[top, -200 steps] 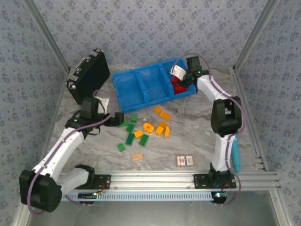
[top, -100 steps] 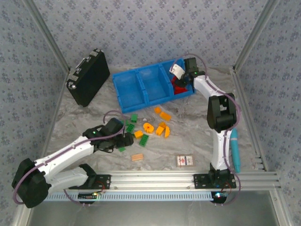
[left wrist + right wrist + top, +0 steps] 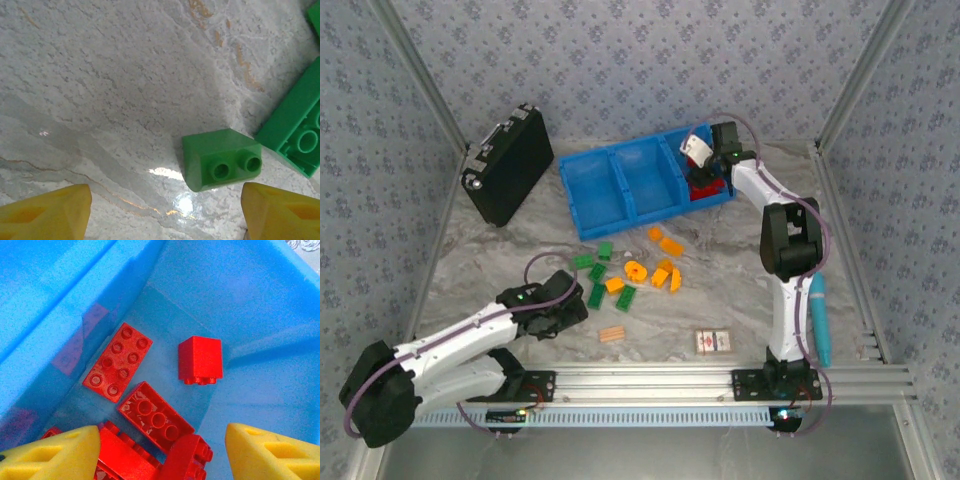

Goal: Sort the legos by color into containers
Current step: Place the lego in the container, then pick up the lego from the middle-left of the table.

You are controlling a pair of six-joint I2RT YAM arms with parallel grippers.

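**Left hand** (image 3: 165, 207): fingers spread with nothing between them, low over the counter (image 3: 100, 75).

**Target:** a small green brick (image 3: 220, 160) lies just ahead of the gap, studs towards the camera. A longer green brick (image 3: 295, 125) sits close beside it, and contact cannot be confirmed.

**Advice:** move forward until the small brick is centred, close on its flat sides, and keep the outer finger off the neighbour.

**Right hand** (image 3: 160, 450): spread and empty above the red bricks (image 3: 200, 360) in the end bin of the blue tray (image 3: 240, 285).

The containers (image 3: 598, 195) were bright blue, with red legos (image 3: 200, 359) in one bin. Green legos (image 3: 220, 160) and orange legos (image 3: 636, 270) lay on the grey-veined marble counter (image 3: 740, 270). The case (image 3: 508, 165) was black, and the walls (image 3: 640, 70) were blue-grey with a small floral print.
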